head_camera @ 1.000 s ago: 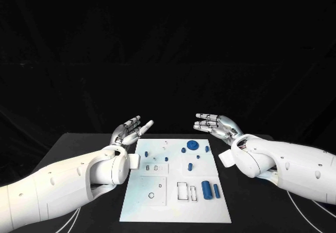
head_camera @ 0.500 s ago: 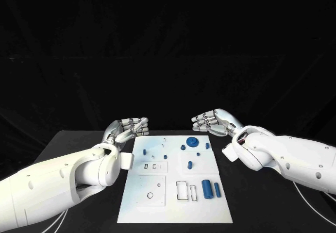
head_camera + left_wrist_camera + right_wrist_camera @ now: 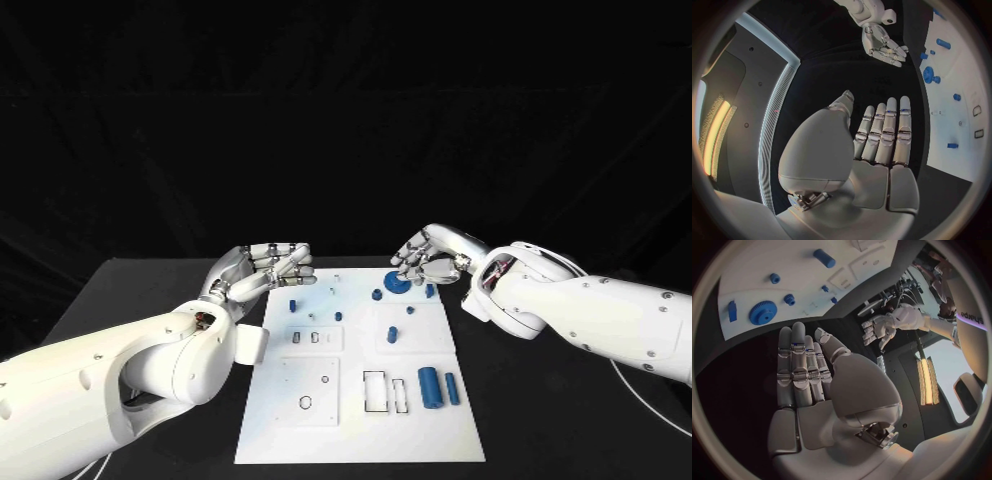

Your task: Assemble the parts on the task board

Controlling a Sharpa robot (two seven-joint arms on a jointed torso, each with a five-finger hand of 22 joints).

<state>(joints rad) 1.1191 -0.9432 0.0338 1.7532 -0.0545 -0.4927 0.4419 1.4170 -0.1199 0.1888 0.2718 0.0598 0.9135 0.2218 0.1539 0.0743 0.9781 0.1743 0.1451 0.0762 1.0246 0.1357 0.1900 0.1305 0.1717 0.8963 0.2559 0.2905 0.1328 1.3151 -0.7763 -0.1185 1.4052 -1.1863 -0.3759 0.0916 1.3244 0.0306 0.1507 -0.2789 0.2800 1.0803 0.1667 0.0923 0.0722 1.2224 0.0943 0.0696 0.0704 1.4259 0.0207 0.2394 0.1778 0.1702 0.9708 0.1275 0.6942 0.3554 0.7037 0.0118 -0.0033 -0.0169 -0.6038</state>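
On the black surface point(image 3: 548, 420) lies the white task board point(image 3: 361, 440), long side running near to far. Toward its near right stand a large blue cylinder point(image 3: 428, 387) and, just right of it, a slimmer blue pin point(image 3: 451, 388), beside two rectangular slots. Further along the board, small blue parts are scattered: one peg point(image 3: 391, 335) near the middle, another point(image 3: 293, 305) toward the left edge. At the far right of the board sits a blue gear point(image 3: 397, 282). The left hand point(image 3: 267, 268) hovers past the board's far left corner, its fingers nearly straight with nothing in them. The right hand point(image 3: 434, 257) hangs above the far right edge, just over the gear, fingers bent downward and together, holding nothing; it does not touch the gear.
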